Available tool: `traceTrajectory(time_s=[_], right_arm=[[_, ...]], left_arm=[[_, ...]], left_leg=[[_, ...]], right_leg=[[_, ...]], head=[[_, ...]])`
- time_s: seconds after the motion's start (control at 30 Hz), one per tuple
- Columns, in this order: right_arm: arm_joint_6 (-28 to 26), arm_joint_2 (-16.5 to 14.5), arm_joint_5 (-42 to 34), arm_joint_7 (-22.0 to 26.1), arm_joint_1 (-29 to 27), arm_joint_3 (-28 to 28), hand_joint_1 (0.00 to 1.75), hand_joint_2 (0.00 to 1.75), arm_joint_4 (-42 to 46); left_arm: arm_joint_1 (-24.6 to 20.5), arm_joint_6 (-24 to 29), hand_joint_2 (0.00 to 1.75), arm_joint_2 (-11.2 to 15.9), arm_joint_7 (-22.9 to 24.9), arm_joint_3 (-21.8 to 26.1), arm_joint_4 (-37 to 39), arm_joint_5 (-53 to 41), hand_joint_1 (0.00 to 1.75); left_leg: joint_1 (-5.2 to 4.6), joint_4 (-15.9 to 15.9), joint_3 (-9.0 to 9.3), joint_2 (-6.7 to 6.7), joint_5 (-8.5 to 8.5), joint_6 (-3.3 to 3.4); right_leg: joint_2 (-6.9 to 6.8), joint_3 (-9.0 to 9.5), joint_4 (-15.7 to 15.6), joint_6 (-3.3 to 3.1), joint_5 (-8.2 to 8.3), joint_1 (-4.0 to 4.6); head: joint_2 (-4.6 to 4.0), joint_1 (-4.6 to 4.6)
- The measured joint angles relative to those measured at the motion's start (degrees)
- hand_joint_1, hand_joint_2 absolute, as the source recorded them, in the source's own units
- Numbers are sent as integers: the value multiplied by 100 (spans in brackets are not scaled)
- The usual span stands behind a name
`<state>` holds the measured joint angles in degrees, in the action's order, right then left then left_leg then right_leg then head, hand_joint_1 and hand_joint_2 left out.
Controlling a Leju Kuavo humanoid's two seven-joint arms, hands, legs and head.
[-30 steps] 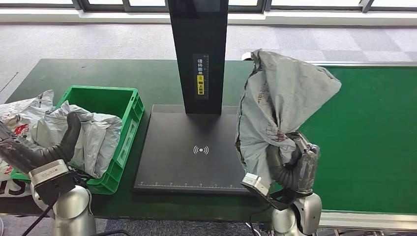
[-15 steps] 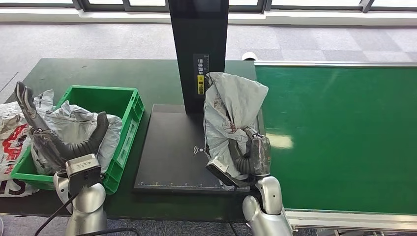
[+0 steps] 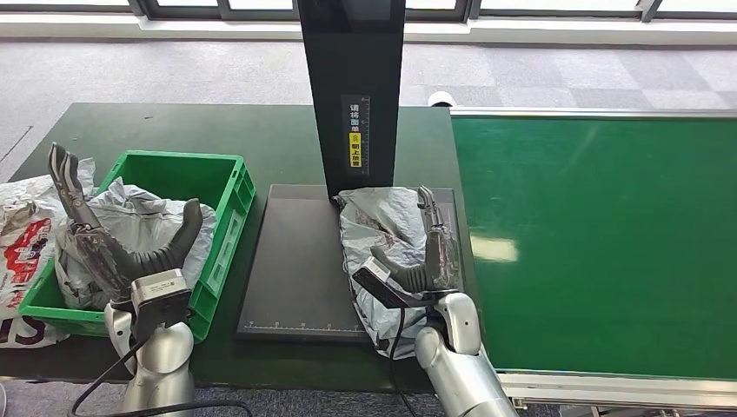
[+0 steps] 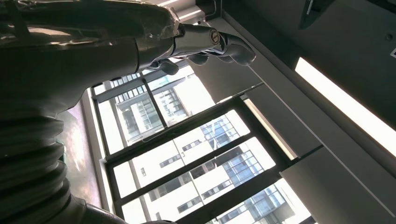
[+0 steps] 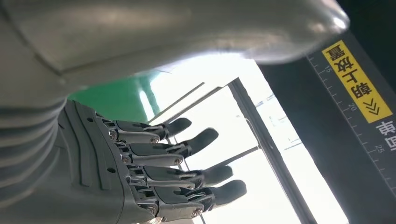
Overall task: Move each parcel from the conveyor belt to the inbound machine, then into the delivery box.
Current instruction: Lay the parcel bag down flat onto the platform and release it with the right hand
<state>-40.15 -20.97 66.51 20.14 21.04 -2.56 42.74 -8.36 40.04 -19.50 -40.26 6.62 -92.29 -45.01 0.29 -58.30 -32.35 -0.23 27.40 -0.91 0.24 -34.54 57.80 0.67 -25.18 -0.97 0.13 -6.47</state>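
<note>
The grey parcel [image 3: 382, 252], which a second ago hung high over the edge of the conveyor belt [image 3: 600, 234] in the right hand [image 3: 426, 261] and half a second ago was held just above the scan plate, now lies flat on the right part of the inbound machine's plate [image 3: 295, 261], its near end hanging slightly past the plate's front edge and its far end close to the foot of the black upright column [image 3: 352, 95]. The right hand has let go: its fingers [image 3: 428, 217] stand straight and spread, raised along the parcel's right side, and the right wrist view shows the same fingers [image 5: 187, 149] extended and apart with nothing between them. The left hand [image 3: 113, 243] has moved a little to the right since a second ago; it now stands upright in front of the green delivery box [image 3: 230, 217], fingers [image 3: 65, 182] stretched upward, thumb out to the side, holding nothing. Crumpled grey parcels [image 3: 139, 226] fill the delivery box as before, and a white bag with red print [image 3: 22, 234] lies on the dark green surface [image 3: 174, 130] to the box's left.
</note>
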Motion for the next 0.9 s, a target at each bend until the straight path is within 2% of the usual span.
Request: traceTrajectory(time_s=[0.17,0.3,0.4,0.53,0.7,0.9], right_arm=[[-3,-1,-351,464,19,0,0,0,-83],[-8,1,-1022,1273,-161,2,0,0,372],[-8,1,-1196,1472,-258,2,0,0,695],[-7,1,-1446,1620,-418,2,0,175,1117],[-13,28,-2097,1982,-815,2,0,175,2668],[-7,65,-2155,1992,-960,2,0,175,3530]], left_arm=[[-5,0,175,0,0,0,38,-33,0],[-5,0,175,0,0,0,38,-60,0],[-5,1,175,0,0,0,38,-66,0],[-5,1,175,0,0,0,45,-79,0],[-20,1,175,0,2,-9,161,-108,0],[-43,0,175,0,2,-43,273,-111,0]], left_leg=[[0,0,1,0,0,0],[0,0,0,0,0,0],[0,0,0,5,1,-1],[-1,-1,0,2,1,-1],[-4,-2,-2,13,3,1],[-6,-2,2,26,5,2]], right_leg=[[0,-1,0,0,0,0],[0,-3,0,0,0,0],[4,-5,0,0,0,0],[2,-6,0,0,0,0],[9,-10,0,0,0,-2],[18,-14,0,-1,2,-3]], head=[[0,0],[0,0],[0,0],[0,0],[0,1],[0,3]])
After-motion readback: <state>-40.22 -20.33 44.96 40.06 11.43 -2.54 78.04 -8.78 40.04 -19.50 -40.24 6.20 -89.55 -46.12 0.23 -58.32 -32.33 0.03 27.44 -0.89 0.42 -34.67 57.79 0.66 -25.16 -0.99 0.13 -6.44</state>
